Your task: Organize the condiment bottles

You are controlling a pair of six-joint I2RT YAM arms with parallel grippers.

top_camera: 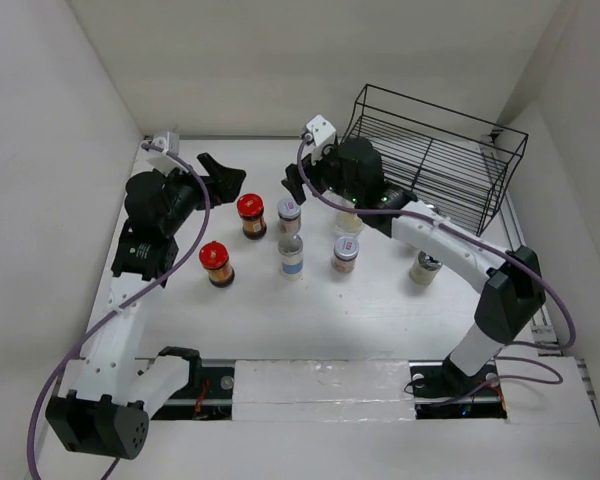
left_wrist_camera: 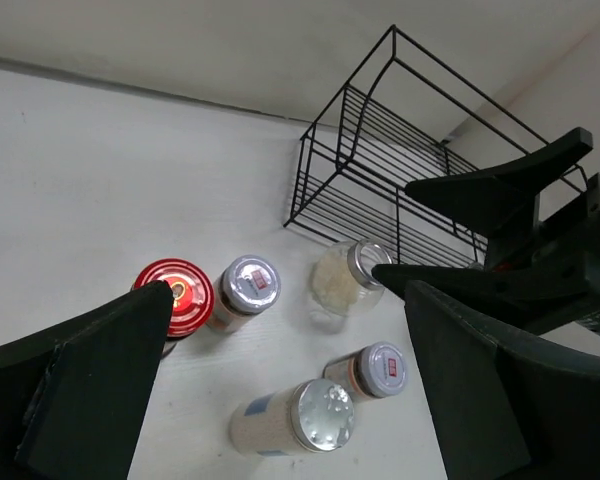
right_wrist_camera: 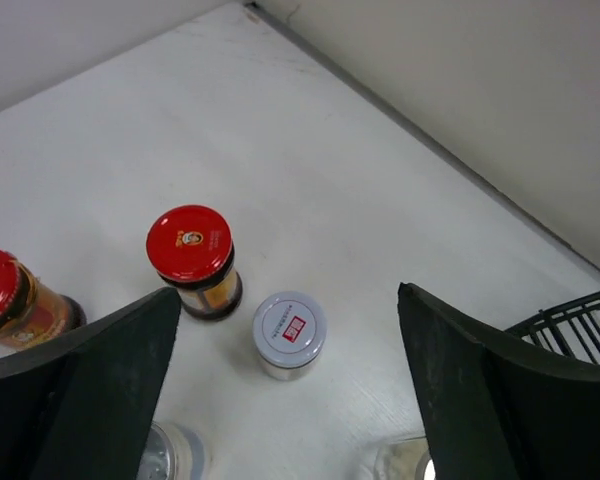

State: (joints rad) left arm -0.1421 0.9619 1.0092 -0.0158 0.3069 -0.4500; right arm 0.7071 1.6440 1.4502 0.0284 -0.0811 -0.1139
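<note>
Several condiment jars stand mid-table. Two red-lidded jars [top_camera: 250,213] [top_camera: 216,263] are on the left. A silver-lidded jar [top_camera: 289,213], a blue-labelled jar [top_camera: 292,254] and an orange-banded jar [top_camera: 346,252] stand in the middle. A pale jar [top_camera: 347,220] is partly hidden under the right arm, and another [top_camera: 426,266] stands alone at the right. My left gripper [top_camera: 225,175] is open and empty, above and behind the far red jar [left_wrist_camera: 175,295]. My right gripper [top_camera: 298,180] is open and empty, over the silver-lidded jar [right_wrist_camera: 290,330], with a red jar [right_wrist_camera: 192,255] beside it.
A black wire rack [top_camera: 435,160] stands at the back right and also shows in the left wrist view [left_wrist_camera: 380,170]. White walls close in the table on three sides. The right arm's fingers [left_wrist_camera: 500,190] reach into the left wrist view, near the pale jar [left_wrist_camera: 345,280].
</note>
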